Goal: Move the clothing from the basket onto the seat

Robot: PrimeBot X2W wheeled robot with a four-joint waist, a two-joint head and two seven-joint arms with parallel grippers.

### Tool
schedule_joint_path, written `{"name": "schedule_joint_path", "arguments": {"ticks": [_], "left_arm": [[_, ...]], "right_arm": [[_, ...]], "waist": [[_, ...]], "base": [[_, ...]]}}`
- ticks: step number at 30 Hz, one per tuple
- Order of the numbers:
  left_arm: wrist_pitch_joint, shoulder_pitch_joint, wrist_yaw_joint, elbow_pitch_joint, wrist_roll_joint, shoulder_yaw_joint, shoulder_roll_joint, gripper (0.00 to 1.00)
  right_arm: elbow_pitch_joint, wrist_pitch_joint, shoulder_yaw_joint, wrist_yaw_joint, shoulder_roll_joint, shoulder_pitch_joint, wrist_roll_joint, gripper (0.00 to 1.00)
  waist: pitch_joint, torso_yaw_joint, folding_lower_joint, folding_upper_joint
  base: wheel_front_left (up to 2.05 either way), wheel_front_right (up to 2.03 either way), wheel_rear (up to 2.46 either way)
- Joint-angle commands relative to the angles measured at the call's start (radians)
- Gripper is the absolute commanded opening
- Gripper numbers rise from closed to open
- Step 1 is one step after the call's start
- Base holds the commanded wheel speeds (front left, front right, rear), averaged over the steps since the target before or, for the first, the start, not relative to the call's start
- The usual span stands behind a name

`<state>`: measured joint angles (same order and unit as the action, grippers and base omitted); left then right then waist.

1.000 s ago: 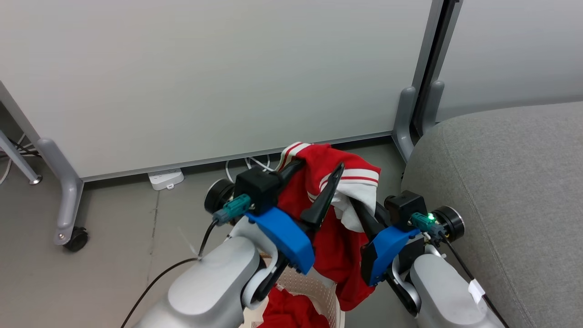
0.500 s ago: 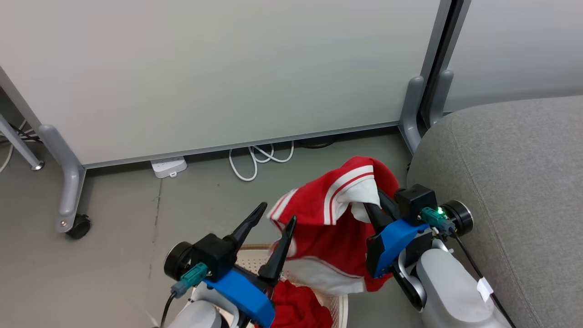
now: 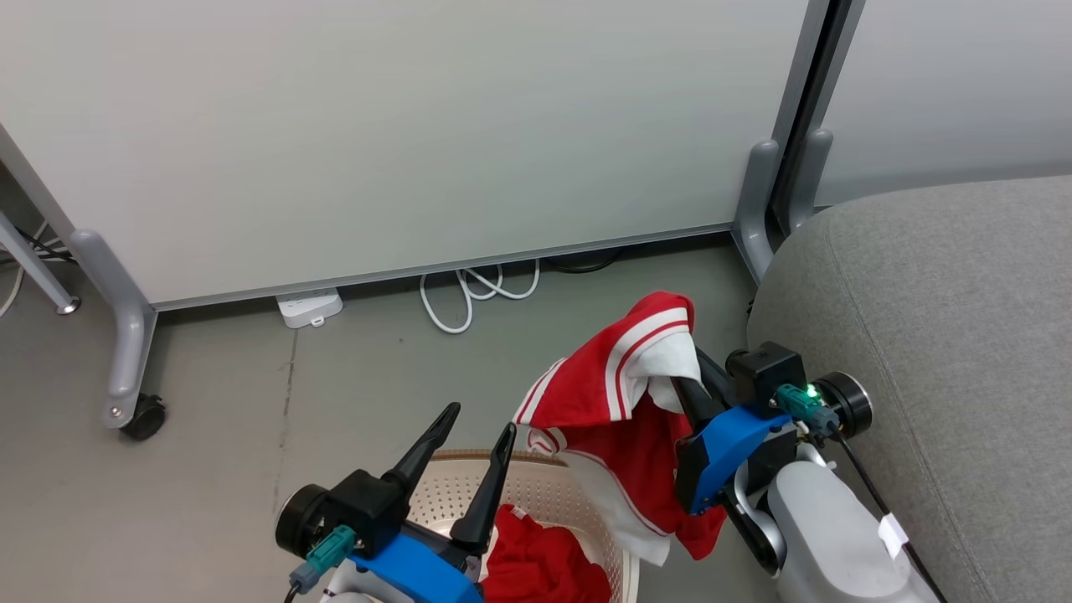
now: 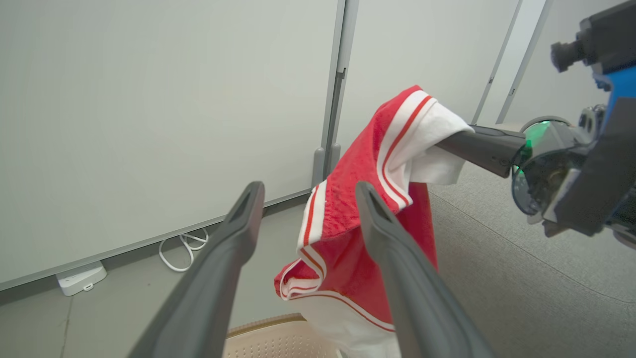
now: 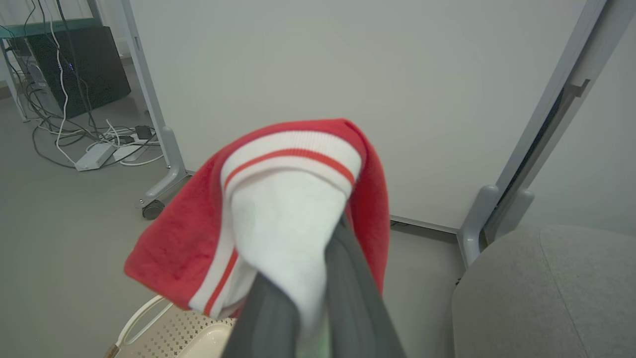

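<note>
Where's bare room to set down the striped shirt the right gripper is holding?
Bare: the seat, from the right gripper holding the striped shirt to the partition post; the floor between the basket and the power strip. Crowded: the basket, holding the plain red shirt, open left gripper over it.

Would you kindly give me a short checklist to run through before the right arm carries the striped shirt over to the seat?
1. Grip: the right gripper is shut on the red-and-white shirt, with cloth draped over its fingertips: ok.
2. The left gripper is open and holds nothing: ok.
3. Shirt hem clear of the basket: it hangs close by the rim: cannot tell.
4. Landing room on the seat: the grey surface in view is bare: ok.
5. Basket emptied: the plain red shirt lies inside: not ok.
</note>
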<state>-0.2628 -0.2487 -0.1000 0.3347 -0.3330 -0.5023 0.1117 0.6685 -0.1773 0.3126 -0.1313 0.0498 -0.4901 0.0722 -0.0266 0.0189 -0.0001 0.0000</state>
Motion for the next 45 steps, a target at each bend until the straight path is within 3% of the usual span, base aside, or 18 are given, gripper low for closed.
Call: {"name": "schedule_joint_path", "arguments": {"ticks": [1, 13, 34, 45], "left_arm": [[-0.003, 0.012, -0.007, -0.004, 0.006, 0.008, 0.0, 1.0], [-0.003, 0.029, -0.025, 0.001, 0.057, 0.065, -0.021, 1.0], [-0.003, 0.009, -0.031, -0.005, 0.065, 0.052, -0.029, 1.0], [-0.003, 0.005, -0.031, -0.003, 0.063, 0.035, -0.016, 1.0]], "right_arm": [[-0.007, -0.001, -0.002, 0.001, 0.001, 0.007, 0.0, 0.0], [-0.011, 0.004, 0.002, 0.001, 0.001, 0.002, 0.003, 0.0], [-0.014, 0.003, 0.012, 0.001, 0.001, 0.005, -0.001, 0.0], [-0.016, -0.002, 0.006, 0.001, 0.001, 0.017, 0.007, 0.0]], "waist": [[0.0, 0.0, 0.0001, 0.0], [-0.006, 0.042, 0.0001, 0.0], [-0.019, 0.353, 0.0001, 0.0], [-0.03, 0.446, 0.0001, 0.0]], "base": [[0.0, 0.0, 0.0], [0.0, 0.0, 0.0], [0.0, 0.0, 0.0], [0.0, 0.0, 0.0]]}}
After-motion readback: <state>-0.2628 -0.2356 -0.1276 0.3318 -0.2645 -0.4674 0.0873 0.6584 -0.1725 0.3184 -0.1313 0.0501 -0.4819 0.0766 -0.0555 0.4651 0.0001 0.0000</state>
